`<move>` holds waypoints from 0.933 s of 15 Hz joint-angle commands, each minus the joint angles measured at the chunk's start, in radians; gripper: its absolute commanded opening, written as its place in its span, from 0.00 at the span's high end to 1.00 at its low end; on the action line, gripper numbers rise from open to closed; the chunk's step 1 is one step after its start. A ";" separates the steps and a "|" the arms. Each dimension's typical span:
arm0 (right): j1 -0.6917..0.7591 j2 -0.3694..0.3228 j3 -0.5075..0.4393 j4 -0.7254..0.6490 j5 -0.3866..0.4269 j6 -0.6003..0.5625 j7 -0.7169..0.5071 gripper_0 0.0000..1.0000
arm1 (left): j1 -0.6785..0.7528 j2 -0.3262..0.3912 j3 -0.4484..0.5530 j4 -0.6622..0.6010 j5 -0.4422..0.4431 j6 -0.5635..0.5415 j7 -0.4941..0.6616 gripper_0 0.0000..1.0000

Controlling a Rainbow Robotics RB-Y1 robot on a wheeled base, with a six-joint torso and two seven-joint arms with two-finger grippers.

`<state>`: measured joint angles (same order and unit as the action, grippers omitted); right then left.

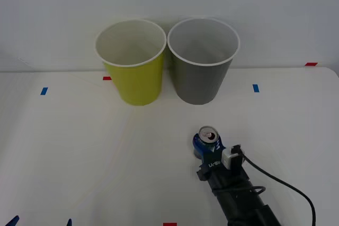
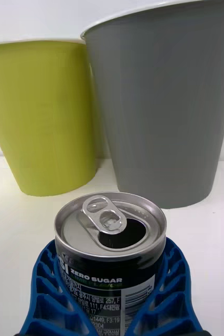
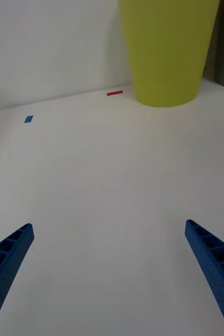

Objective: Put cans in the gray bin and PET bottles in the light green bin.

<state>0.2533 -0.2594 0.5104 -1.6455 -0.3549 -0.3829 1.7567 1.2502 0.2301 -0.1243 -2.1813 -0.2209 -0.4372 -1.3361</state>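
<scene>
A small dark can [image 1: 207,136] with an open silvery pull-tab top stands upright in front of the gray bin [image 1: 201,78]. My right gripper [image 1: 205,151] is shut on the can [image 2: 110,226], its blue fingers [image 2: 49,283] hugging both sides of it. The gray bin [image 2: 164,105] and the light green bin [image 2: 43,115] stand side by side just beyond the can, and both look empty from above. The light green bin [image 1: 135,80] is on the left. My left gripper [image 3: 109,228] hangs open over bare table at the near left. PET bottles are out of view.
Small blue tape marks [image 1: 44,91] and red tape marks [image 1: 107,78] dot the white table [image 1: 79,157]. A white wall rises right behind the bins. The right arm's black cable [image 1: 280,183] trails toward the near right edge.
</scene>
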 commanded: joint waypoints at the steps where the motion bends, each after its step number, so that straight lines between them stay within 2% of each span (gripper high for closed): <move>1: 0.020 -0.020 -0.044 -0.180 -0.001 0.214 0.007 1.00 | 0.000 0.000 0.000 0.000 0.000 0.000 0.000 0.00; 9: 0.021 -0.041 -0.170 -0.550 0.001 0.700 0.010 1.00 | 0.000 0.000 0.000 0.000 0.000 0.000 0.000 0.00; 14: -0.092 -0.006 -0.260 -0.738 0.004 1.067 0.010 1.00 | 0.000 0.000 0.000 0.000 0.000 0.000 0.000 0.00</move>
<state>0.2210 -0.2861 0.2875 -2.3258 -0.3523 0.5810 1.7675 1.2502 0.2301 -0.1243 -2.1813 -0.2209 -0.4372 -1.3361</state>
